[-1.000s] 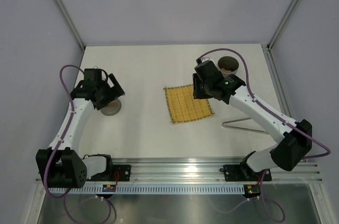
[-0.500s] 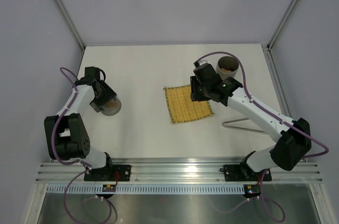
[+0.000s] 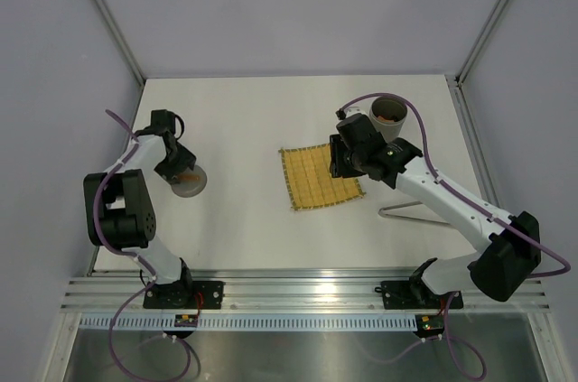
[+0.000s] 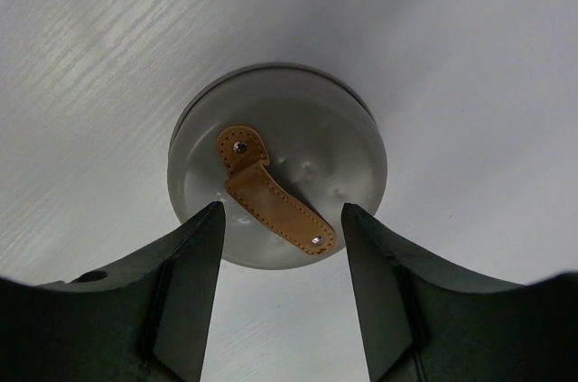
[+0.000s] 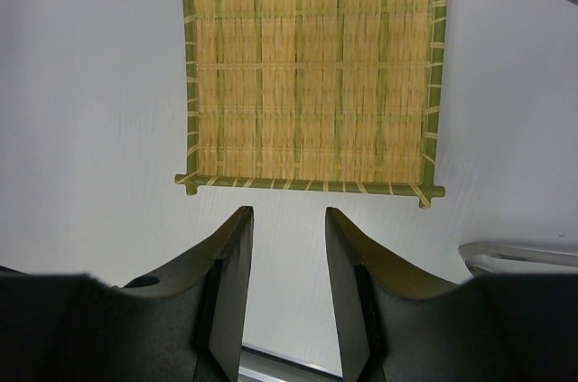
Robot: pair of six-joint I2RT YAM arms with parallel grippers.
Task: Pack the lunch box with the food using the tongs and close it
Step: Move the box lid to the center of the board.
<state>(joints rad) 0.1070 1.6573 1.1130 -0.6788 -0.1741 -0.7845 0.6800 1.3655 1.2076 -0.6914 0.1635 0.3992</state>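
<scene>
Hovering over the shallow grey lid (image 4: pixel 316 129), your left gripper (image 4: pixel 280 212) has its jaws apart, straddling the tan strap (image 4: pixel 262 192) without pinching it. Right gripper (image 5: pixel 289 215): jaws apart, nothing between, above bare table (image 5: pixel 90 129) just off the woven mat (image 5: pixel 312 66). The lunch box (image 3: pixel 402 120) (grey cylinder, brownish inside, uncapped) stands upright at the far right, just beyond the right wrist. The tongs (image 3: pixel 417 212) lie nearer you, on the right.
</scene>
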